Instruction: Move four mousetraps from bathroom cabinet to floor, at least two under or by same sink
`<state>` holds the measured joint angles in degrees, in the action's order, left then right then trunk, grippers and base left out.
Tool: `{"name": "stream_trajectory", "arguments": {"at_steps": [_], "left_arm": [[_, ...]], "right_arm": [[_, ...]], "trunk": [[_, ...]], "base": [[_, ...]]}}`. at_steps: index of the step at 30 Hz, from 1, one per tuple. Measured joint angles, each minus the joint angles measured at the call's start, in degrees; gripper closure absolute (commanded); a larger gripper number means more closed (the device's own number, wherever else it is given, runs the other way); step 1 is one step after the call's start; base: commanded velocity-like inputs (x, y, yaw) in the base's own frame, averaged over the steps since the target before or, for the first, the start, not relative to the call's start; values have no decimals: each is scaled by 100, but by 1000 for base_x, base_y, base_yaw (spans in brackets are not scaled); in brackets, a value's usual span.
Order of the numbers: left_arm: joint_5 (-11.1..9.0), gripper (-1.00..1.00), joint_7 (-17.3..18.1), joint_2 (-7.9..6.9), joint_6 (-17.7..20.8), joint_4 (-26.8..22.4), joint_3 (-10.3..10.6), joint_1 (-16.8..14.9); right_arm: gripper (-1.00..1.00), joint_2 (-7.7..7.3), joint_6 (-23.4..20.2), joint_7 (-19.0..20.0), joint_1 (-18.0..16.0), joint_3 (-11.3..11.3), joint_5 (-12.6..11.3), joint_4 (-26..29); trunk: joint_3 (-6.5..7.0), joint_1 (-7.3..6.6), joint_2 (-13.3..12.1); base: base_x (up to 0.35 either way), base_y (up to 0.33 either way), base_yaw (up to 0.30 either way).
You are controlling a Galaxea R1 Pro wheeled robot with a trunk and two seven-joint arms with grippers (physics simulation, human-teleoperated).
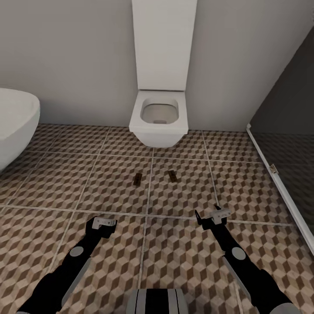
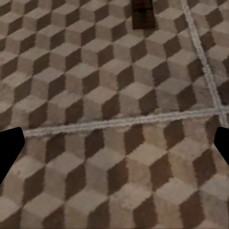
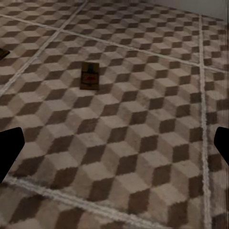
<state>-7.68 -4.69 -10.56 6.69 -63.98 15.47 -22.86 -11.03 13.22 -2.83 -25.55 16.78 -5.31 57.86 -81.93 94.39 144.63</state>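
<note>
Two mousetraps lie flat on the cube-patterned bathroom floor [image 1: 183, 253] in front of the toilet: one [image 1: 138, 178] left of a grout line, the other [image 1: 172, 175] right of it. The left wrist view shows a mousetrap [image 2: 142, 14] ahead of my left gripper [image 2: 114, 152]. The right wrist view shows a mousetrap [image 3: 89, 76] ahead of my right gripper [image 3: 114, 152], and the corner of another [image 3: 2, 53]. Both grippers [image 1: 104, 223] [image 1: 213, 216] hover low over the tiles, open and holding nothing. The cabinet and the bathroom sink are out of view.
A white wall-hung toilet [image 1: 160, 117] with its tall lid raised stands against the grey back wall. The rim of a white bathtub [image 1: 13, 126] curves in at the left. A dark glass shower screen [image 1: 288, 144] with a white sill [image 1: 279, 183] runs along the right.
</note>
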Motion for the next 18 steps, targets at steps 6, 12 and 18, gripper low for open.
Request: {"name": "stream_trajectory", "arguments": {"at_steps": [6, 12, 18], "left_arm": [[-7, -100, 0, -88, 0, 10, 0, 72], [-14, -100, 6, -113, -5, 26, -1, 155], [-15, -100, 5, -137, -63, 42, -2, 192]], "right_arm": [[-100, -100, 7, 3, 33, 5, -27, -14], [-100, -122, 9, 5, 93, 6, -33, -18], [-100, -126, 9, -1, 134, 6, -28, -25]], "trunk": [[133, -15, -8], [266, -31, -16], [399, -46, -24]], "base": [[0, 0, 0], [0, 0, 0], [0, 0, 0]]}}
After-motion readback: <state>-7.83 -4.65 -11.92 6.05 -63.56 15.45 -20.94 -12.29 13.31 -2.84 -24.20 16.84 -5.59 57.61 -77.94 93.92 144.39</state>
